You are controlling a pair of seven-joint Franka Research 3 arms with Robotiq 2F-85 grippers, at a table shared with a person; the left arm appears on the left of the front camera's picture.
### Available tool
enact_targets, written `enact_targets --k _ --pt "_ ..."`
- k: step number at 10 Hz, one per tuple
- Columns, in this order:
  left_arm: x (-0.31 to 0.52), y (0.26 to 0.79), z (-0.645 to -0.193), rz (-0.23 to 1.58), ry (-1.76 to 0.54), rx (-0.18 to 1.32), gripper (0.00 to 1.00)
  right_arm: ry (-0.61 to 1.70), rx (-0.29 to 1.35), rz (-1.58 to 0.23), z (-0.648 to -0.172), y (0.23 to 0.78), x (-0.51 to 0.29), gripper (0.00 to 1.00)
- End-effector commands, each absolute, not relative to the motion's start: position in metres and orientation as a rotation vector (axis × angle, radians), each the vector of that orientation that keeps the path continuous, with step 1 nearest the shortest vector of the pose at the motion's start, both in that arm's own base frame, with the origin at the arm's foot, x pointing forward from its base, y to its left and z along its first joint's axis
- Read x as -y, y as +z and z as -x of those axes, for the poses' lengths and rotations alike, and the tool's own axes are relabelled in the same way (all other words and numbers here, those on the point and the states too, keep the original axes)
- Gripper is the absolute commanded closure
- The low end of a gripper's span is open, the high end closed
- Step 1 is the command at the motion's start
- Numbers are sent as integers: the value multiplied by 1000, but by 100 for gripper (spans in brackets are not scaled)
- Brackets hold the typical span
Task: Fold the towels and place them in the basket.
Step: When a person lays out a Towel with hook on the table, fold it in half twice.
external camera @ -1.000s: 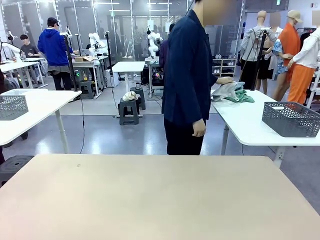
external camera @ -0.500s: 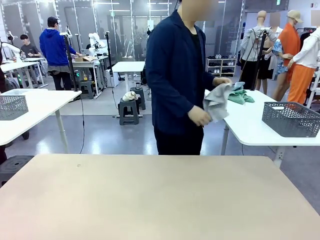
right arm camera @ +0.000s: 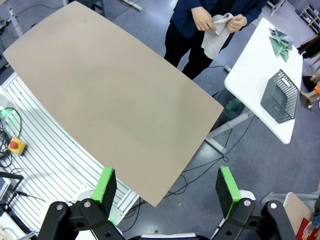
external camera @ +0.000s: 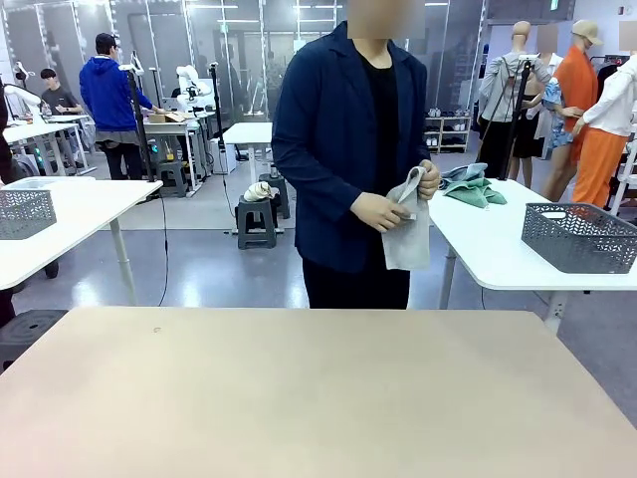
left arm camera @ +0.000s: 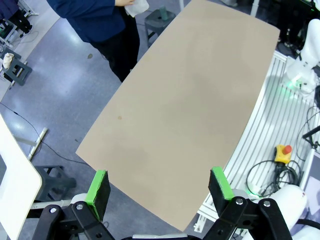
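A person stands at the far edge of the beige table (external camera: 299,398), holding a pale grey towel (external camera: 408,234) up in both hands; it hangs below them. The right wrist view shows this towel (right arm camera: 216,40) too, and a corner of it (left arm camera: 136,6) appears in the left wrist view. The dark mesh basket (external camera: 579,237) sits on a white side table at the right, also seen as the basket (right arm camera: 280,97) from above. My left gripper (left arm camera: 159,182) and right gripper (right arm camera: 167,184) hang open high above the table, holding nothing.
A heap of green and grey cloths (external camera: 470,185) lies on the white side table (external camera: 498,254) behind the person. A paler mesh basket (external camera: 25,211) stands on another white table at the left. A red stop button (left arm camera: 283,150) lies beside the robot base.
The person has turned from the side table to face the beige table, lifting the grey towel off the heap and bringing it in front of the body.
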State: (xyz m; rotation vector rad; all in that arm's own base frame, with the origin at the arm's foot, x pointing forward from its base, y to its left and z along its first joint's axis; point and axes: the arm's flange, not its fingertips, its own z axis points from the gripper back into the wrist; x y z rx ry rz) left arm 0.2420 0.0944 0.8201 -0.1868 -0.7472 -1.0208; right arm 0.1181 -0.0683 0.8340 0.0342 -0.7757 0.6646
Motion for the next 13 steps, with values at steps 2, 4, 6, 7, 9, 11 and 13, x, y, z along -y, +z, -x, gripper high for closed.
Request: enact_targets --k 2,4,6,7,9,11,13 --pt "-94 820 -242 193 -1029 751 0 665 787 -32 -112 836 70 0" --pt "-94 820 -242 193 -1029 751 0 665 787 -32 -112 836 70 0" --pt "-94 820 -242 193 -1029 751 0 665 787 -32 -112 836 70 0" --pt "-94 820 -242 193 -1029 751 0 665 787 -32 -112 836 70 0" --pt "-94 820 -242 193 -1029 751 0 665 787 -32 -112 836 70 0" --pt "-94 820 -242 193 -1029 751 0 665 787 -32 -112 836 70 0" --pt "-94 820 -242 193 -1029 751 0 665 787 -32 -112 836 70 0"
